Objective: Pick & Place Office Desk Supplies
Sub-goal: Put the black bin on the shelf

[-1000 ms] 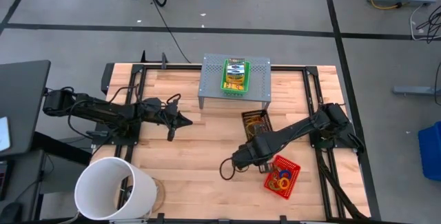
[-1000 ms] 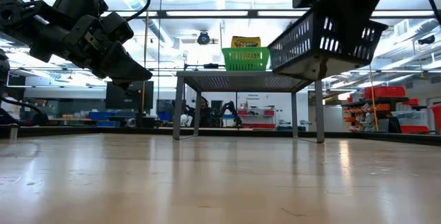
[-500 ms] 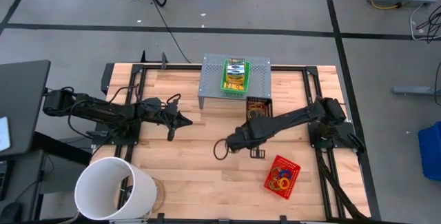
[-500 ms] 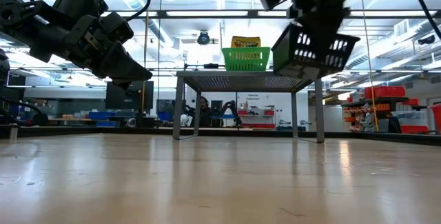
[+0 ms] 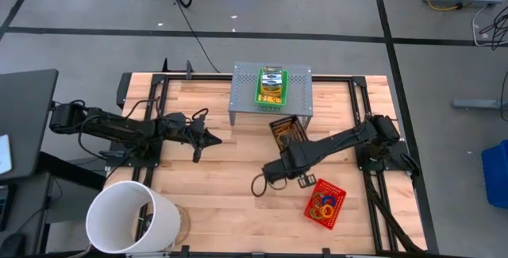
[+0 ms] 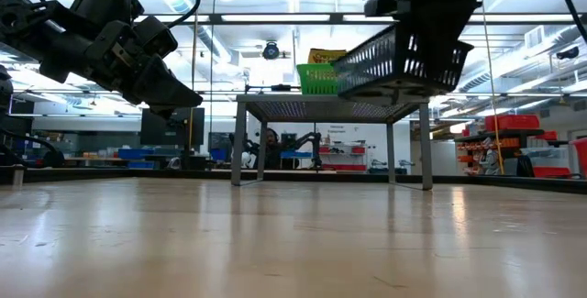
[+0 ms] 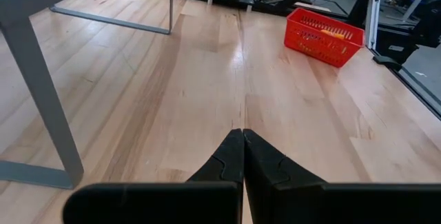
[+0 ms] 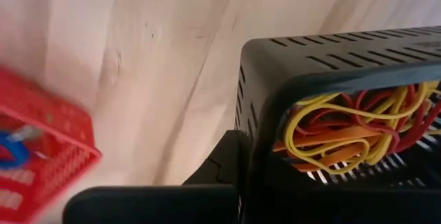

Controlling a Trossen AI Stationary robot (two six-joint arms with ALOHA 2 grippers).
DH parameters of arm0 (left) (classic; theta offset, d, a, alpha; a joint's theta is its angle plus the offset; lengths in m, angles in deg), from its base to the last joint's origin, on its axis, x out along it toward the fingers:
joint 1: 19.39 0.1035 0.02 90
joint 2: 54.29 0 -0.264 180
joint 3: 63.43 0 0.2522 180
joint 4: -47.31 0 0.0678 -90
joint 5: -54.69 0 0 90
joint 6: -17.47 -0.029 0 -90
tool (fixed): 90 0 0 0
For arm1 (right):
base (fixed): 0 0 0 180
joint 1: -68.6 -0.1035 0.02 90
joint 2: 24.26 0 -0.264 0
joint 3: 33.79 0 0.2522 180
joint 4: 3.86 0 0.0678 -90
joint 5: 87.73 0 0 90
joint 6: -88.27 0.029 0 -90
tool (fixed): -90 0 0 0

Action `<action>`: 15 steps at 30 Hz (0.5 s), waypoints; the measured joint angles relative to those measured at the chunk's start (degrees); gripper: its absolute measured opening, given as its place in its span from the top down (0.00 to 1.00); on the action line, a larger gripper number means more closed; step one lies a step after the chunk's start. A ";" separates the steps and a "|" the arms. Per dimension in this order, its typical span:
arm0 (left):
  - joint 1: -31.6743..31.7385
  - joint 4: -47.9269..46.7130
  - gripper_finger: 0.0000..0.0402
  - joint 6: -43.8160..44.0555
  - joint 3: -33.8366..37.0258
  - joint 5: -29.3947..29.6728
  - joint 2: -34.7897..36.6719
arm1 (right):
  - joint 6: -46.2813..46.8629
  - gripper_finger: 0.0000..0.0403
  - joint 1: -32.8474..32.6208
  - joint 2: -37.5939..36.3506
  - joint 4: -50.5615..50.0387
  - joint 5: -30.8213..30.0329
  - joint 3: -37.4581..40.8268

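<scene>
My right tool (image 5: 290,153) pinches the wall of the black mesh tray (image 5: 286,132) of rubber bands (image 8: 351,131), held above the wooden surface (image 5: 222,179) near the grey perforated metal stand (image 5: 298,75), so I should keep it level; my left tool (image 7: 242,156) waits pressed together.

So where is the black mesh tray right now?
The black mesh tray is off the table in the right end effector, just in front of the grey perforated metal stand.

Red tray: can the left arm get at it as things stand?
Probably not easily. The red tray sits on the table's right side, and the right gripper, holding the black tray aloft, spans the path from the shut left gripper.
</scene>
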 joint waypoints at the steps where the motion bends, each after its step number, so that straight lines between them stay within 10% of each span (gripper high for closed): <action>1: 0.00 0.00 1.00 0.00 0.00 0.00 -0.01 | -2.35 1.00 -0.46 0.00 0.10 -0.56 0.00; 15: 0.00 -0.03 1.00 1.41 0.00 0.00 0.00 | -24.71 1.00 0.82 -0.02 18.70 -4.94 0.00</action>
